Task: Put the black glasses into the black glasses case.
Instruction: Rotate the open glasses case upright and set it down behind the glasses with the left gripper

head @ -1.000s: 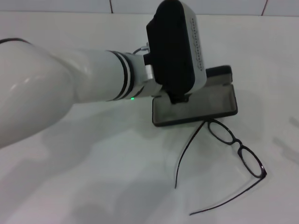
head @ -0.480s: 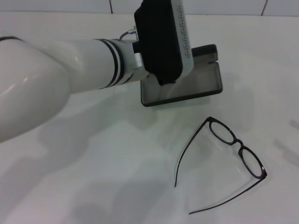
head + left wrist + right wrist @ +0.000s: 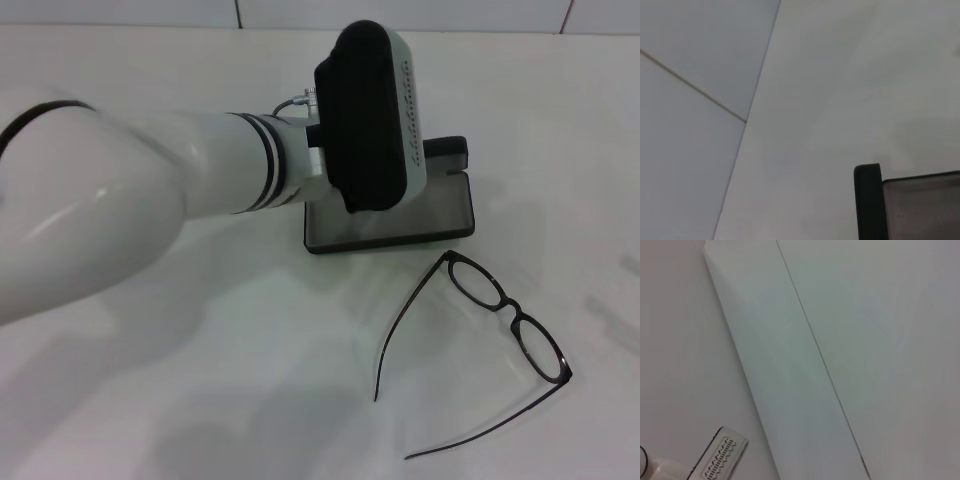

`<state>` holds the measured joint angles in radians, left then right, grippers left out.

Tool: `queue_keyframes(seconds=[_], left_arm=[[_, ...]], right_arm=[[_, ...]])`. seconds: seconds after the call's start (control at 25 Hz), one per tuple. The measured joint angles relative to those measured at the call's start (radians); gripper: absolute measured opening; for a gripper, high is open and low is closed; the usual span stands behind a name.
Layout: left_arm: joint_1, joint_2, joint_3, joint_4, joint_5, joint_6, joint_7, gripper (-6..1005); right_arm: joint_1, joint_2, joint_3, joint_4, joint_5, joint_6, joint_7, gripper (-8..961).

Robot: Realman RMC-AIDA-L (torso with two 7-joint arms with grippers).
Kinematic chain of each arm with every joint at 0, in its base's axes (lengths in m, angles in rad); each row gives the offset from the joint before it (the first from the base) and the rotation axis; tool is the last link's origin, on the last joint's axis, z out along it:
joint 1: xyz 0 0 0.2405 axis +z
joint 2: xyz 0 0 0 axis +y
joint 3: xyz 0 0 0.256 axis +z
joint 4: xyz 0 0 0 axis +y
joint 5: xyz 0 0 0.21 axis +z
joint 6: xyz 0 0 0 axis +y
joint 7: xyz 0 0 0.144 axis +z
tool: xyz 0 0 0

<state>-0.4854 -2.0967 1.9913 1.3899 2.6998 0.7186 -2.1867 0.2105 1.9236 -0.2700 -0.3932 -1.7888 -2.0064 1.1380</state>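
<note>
The black glasses [image 3: 510, 315] lie unfolded on the white table at the front right, their temple arms spread toward the near edge. Just behind them is the black glasses case [image 3: 440, 215], open with its grey lining up and its lid [image 3: 447, 152] at the back. The left wrist view shows one corner of the case [image 3: 920, 210]. My left gripper [image 3: 355, 205] holds the case by its left half, and its black-and-white housing hides that part. The right gripper does not show in any view.
The white table [image 3: 230, 380] stretches out in front and to the left. A tiled wall [image 3: 450, 15] runs along the far edge. My left forearm [image 3: 150, 190] crosses the left side of the head view. Its vented housing [image 3: 720, 460] shows in the right wrist view.
The case has been carried left and slightly back, so it no longer touches the glasses' temple. My left gripper swung left with it, then came back a little to the right. The glasses have not moved.
</note>
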Motion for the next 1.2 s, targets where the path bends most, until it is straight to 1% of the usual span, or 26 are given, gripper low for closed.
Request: queue_keyframes(seconds=[0.28,1.0,1.04,1.2], left_arm=[[-0.001,0.001,0.018,-0.01,0.002,0.001,0.007,236],[-0.004,0.001,0.018,-0.018,0.007,0.004,0.007,266],[-0.004,0.001,0.018,-0.018,0.007,0.004,0.007,285],[0.019,0.004,0.012,0.063,-0.012,0.041,0.008,360]], right_arm=[[0.003,0.0,0.0,0.001,0.0,0.0,0.0,804],[0.009,-0.001,-0.012,0.001,-0.012,0.017,0.001,803],[0.009,-0.001,-0.012,0.001,-0.012,0.02,0.002,803],[0.02,-0.001,-0.019,-0.02,-0.046,0.026,0.024,803]])
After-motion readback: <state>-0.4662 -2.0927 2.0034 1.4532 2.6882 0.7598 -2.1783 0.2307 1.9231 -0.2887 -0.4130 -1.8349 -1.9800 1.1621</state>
